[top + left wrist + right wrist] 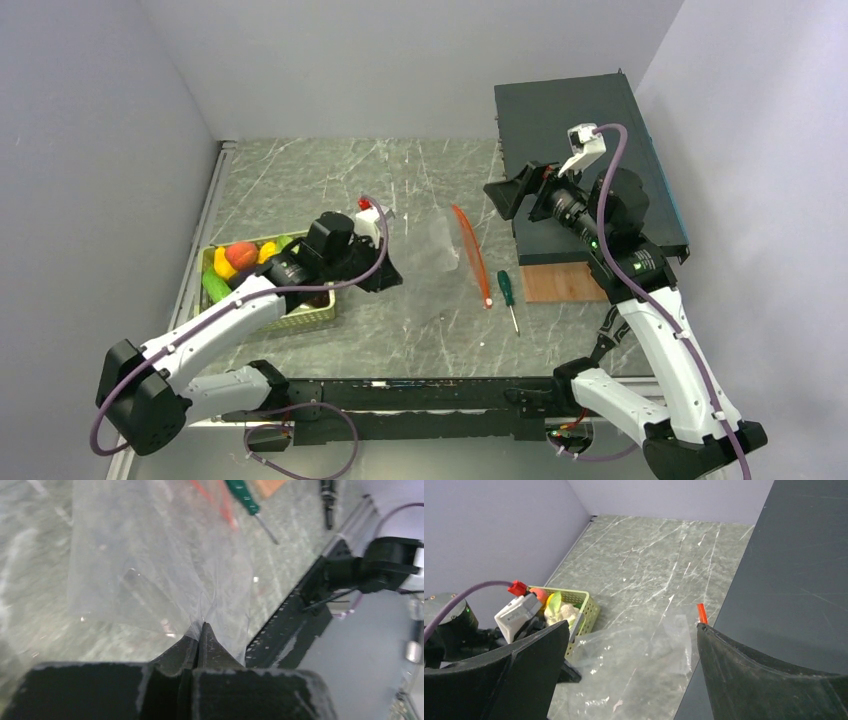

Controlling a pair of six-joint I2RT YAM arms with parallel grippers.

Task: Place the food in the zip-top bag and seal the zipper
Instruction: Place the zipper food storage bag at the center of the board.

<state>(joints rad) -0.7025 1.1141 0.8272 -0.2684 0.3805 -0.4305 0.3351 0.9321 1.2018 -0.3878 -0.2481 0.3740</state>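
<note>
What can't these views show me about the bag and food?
- Slider on the zipper: too small in the top view; cut off in the left wrist view; behind the right gripper in its own.
- Mouth of the zip-top bag, open or not: clear film, no view settles it.
- Count of the food: left arm covers part of the basket, top view.

Robotics lab cell, plain grey walls [400, 60], marble-look table [330, 180], left arm [215, 325] and right arm [660, 330] bolted down
</note>
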